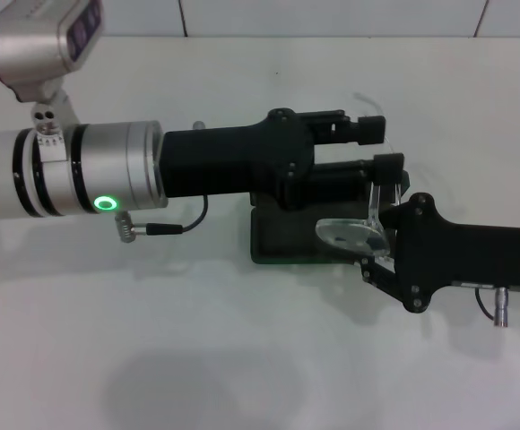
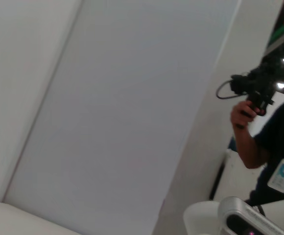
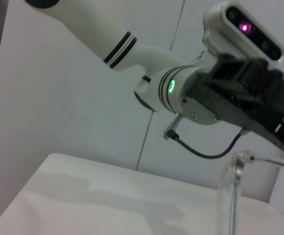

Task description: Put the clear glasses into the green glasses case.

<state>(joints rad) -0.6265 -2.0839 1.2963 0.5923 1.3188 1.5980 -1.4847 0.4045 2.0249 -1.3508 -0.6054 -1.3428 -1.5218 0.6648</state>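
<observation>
The green glasses case [image 1: 273,237] lies at the table's middle, mostly hidden under my left arm; I cannot tell how its lid stands. The clear glasses [image 1: 354,235] hang over the case's right end, lens low and one thin arm rising beside it. My right gripper [image 1: 378,242] reaches in from the right and is shut on them. In the right wrist view the glasses [image 3: 232,196] show close up, edge on. My left gripper [image 1: 377,148] hovers just behind the case, open, with bare table between its fingers. The left wrist view shows none of these.
The white table [image 1: 197,358] stretches wide to the front and left. A tiled wall [image 1: 332,18] closes off the back. My left arm [image 3: 171,88] spans the right wrist view. A person with a hand on a black handle stands beyond the table.
</observation>
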